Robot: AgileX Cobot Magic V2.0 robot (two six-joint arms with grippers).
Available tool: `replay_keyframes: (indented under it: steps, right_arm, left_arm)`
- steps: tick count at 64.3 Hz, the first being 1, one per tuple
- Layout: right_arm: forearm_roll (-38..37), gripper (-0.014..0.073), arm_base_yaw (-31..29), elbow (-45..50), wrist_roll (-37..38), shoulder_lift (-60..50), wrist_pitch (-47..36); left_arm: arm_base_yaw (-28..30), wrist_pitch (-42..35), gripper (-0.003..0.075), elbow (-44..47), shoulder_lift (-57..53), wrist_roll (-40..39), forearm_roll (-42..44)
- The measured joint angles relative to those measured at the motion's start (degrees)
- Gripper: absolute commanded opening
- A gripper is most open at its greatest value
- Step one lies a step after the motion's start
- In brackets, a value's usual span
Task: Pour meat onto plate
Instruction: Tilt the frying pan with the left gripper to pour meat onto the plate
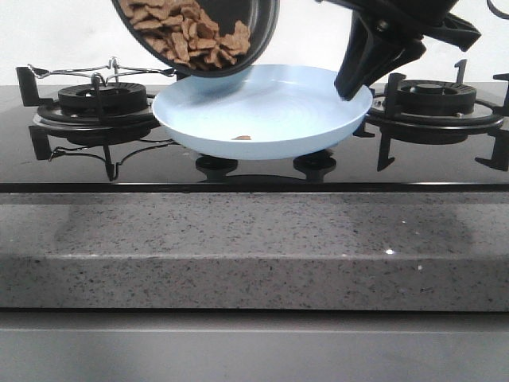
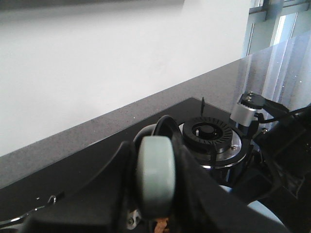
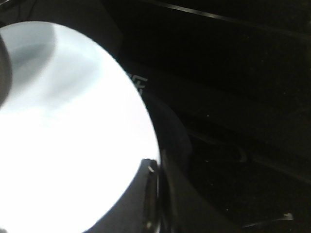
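Note:
A black frying pan [image 1: 262, 32] is tilted high over the plate's left part, with the meat [image 1: 187, 32] heaped at its lower rim. The pale-blue plate [image 1: 278, 111] is held tilted over the hob, and one meat piece [image 1: 242, 138] lies on it. In the left wrist view my left gripper [image 2: 153, 145] is shut on the pan's grey-green handle [image 2: 155, 179]. My right gripper [image 1: 350, 86] is shut on the plate's right rim. In the right wrist view its fingers [image 3: 151, 174] pinch the edge of the plate [image 3: 73, 136], which shows glaring white.
A gas burner with a black grate stands on the left [image 1: 99, 99] and another on the right [image 1: 433, 99]. Two black knobs [image 1: 216, 165] sit in front of the plate. A speckled grey stone counter edge [image 1: 254, 247] runs along the front.

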Motion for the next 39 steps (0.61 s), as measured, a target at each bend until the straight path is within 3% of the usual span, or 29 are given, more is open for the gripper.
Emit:
replay_keyframes:
  steps: [39]
  right_arm:
    - [0.0, -0.0113, 0.0, 0.0, 0.0, 0.0, 0.0]
  left_arm:
    - [0.0, 7.9, -0.0013, -2.6, 0.0, 18.0, -0.6]
